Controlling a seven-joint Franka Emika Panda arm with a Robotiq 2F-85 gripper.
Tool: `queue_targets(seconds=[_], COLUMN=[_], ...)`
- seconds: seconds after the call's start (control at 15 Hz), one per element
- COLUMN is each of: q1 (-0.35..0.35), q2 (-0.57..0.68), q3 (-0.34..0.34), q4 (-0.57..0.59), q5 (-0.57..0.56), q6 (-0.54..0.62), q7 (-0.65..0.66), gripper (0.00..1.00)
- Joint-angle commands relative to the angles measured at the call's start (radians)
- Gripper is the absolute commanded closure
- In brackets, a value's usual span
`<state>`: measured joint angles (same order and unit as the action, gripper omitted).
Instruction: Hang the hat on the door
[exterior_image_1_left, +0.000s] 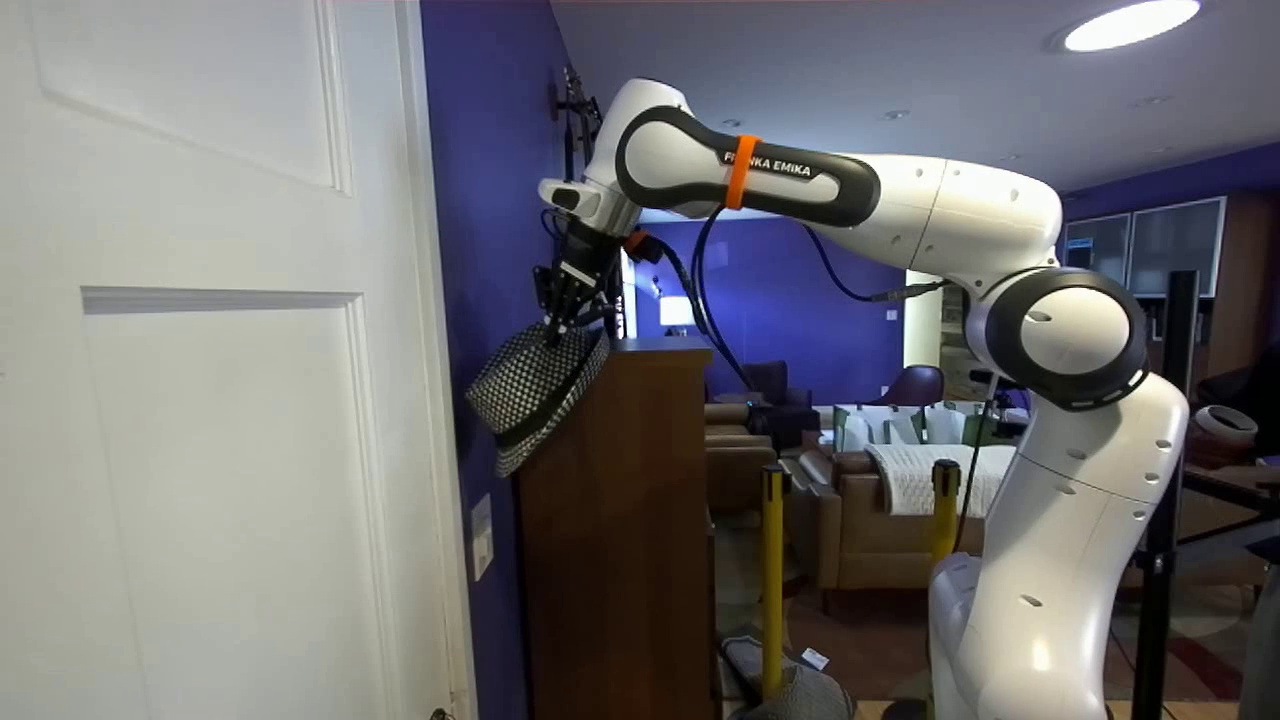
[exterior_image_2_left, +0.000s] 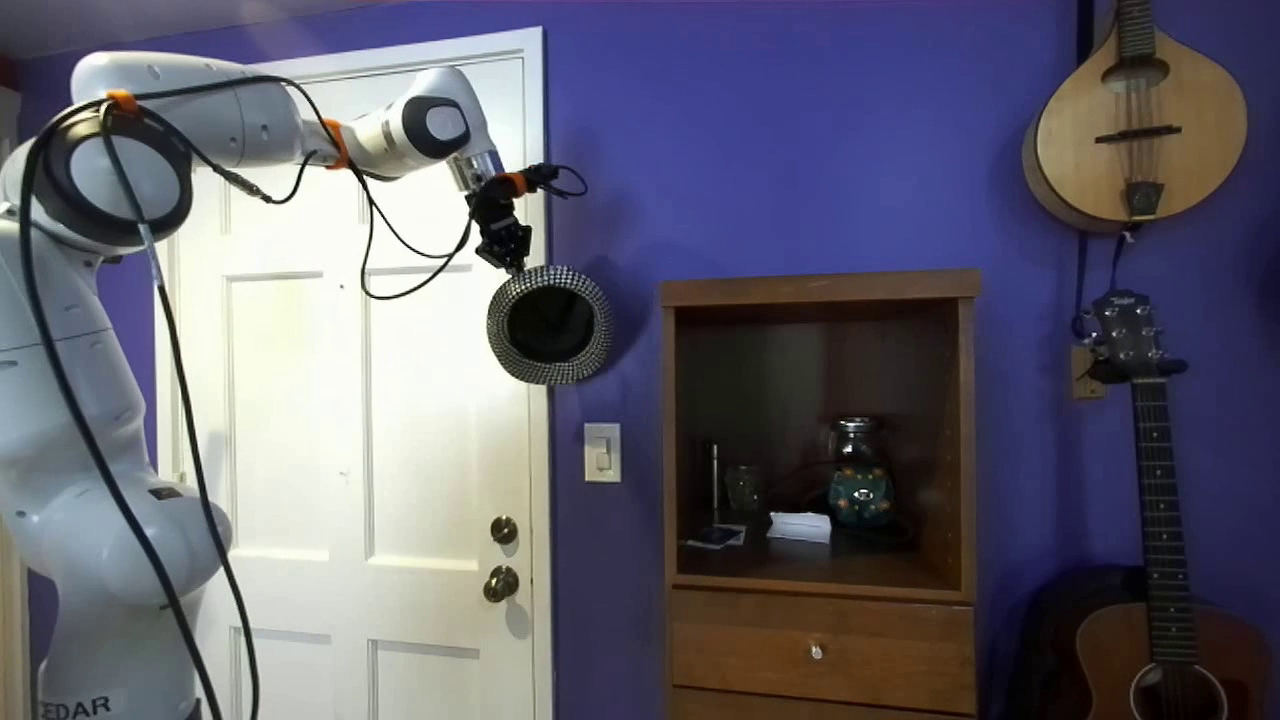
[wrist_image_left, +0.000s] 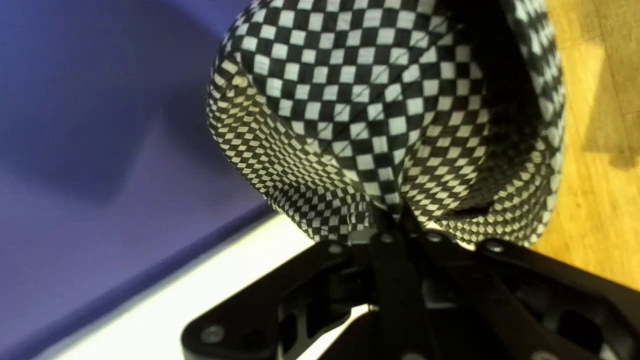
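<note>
A white Franka Emika Panda arm (exterior_image_1_left: 960, 205) rises from the bottom of an exterior view, bends at the elbow and stretches out roughly level toward a purple wall (exterior_image_1_left: 485, 120). At its far end the wrist turns downward, so the black Robotiq gripper (exterior_image_1_left: 553, 335) points down at a slant. The jaws are clenched on a brimmed hat (exterior_image_1_left: 530, 385) woven in black-and-white checks. The hat hangs just below them, tilted, its crown pinched at the upper edge; in the wrist view the checked weave gathers to a crease running in between the jaws. In an exterior view the hat's round opening and brim face the viewer, the inside dark. Seen from there, it overlaps the right edge of a white panelled door (exterior_image_2_left: 347, 420), the door frame (exterior_image_2_left: 538, 480) and the wall, above a light switch (exterior_image_2_left: 602, 452). Whether the hat touches wall or frame cannot be told. A brown wooden cabinet (exterior_image_2_left: 820, 287) stands to the right, well apart from the hat in that view.
</note>
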<state>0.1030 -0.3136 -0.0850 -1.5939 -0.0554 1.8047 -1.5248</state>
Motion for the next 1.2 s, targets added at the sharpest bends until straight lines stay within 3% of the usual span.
queue_targets(seconds=[0.0,0.4,0.47,0.93,1.13], q1=[0.042,0.101,0.071,0.077,0.115], q2=[-0.037,-0.061,-0.043,-0.048,-0.021], q3=[0.02,0.026,0.046,0.046,0.037], q4=[-0.004,0.001,0.006,0.006,0.007], q5=[0.077,0.206,0.168,0.188,0.252], q6=[-0.054,-0.195,-0.158,-0.185,-0.26], q7=[-0.131,-0.332,-0.258,-0.311,-0.432], gripper=[0.99,0.99,0.96,0.99,0.99])
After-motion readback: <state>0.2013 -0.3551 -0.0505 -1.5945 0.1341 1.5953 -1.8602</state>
